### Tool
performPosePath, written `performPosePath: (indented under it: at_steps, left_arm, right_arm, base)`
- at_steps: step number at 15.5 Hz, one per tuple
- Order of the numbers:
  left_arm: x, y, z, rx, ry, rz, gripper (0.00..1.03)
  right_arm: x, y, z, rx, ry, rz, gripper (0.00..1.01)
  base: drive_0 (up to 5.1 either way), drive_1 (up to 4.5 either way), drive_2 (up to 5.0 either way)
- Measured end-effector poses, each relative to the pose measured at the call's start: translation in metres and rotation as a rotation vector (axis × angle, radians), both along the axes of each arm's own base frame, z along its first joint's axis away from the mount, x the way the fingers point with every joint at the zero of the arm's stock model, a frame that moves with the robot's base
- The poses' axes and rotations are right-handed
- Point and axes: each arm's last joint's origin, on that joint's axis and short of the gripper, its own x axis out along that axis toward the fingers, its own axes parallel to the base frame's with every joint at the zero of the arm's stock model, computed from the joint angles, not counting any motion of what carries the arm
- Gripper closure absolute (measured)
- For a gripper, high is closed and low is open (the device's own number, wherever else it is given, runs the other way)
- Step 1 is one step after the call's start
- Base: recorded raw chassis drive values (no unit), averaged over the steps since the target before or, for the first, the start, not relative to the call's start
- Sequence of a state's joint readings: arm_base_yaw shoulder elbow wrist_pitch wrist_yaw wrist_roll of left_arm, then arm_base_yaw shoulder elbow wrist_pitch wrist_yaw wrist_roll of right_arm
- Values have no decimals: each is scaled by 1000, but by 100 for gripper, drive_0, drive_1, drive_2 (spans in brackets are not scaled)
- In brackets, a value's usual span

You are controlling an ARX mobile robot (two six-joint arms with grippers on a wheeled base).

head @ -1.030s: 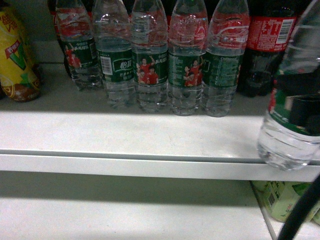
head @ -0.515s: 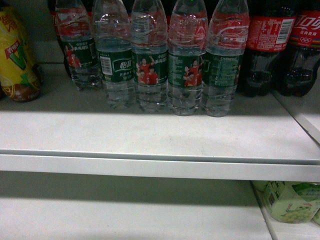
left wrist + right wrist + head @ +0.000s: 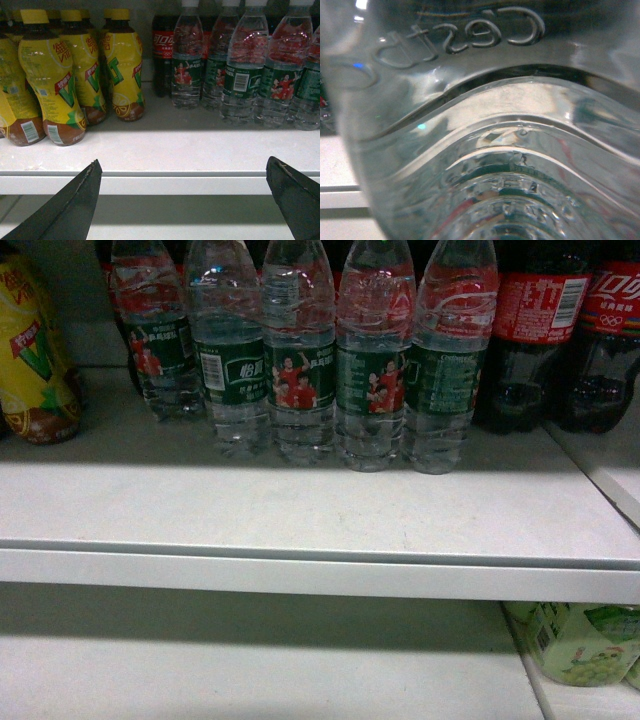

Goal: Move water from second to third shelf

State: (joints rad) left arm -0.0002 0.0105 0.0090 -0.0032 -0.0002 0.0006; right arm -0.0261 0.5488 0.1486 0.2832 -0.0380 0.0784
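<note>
With the clear ribbed plastic water bottle [image 3: 485, 150] pressed right against the right wrist camera, seemingly held though the jaws are unseen, lower it upright; the left gripper [image 3: 185, 200] waits wide open, empty.

Raised letters "Cest" stand embossed on the clear water bottle [image 3: 485, 125]; other labels are partly readable.

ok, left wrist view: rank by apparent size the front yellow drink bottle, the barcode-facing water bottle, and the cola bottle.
1. Front yellow drink bottle: largest, but it stands nearest the camera.
2. Barcode-facing water bottle: top cropped, so only roughly comparable.
3. Cola bottle: smallest showing; set back, partly hidden behind a water bottle.
</note>
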Motion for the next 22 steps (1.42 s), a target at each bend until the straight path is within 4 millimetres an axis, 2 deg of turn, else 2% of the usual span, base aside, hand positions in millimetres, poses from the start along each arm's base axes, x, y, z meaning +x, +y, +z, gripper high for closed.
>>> performPosePath:
  at_steps: [22]
  left_arm:
    - [0, 0, 0, 0, 5, 0, 5]
  right_arm:
    - [-3, -3, -2, 38, 0, -22, 59]
  base:
    - [0, 0, 0]
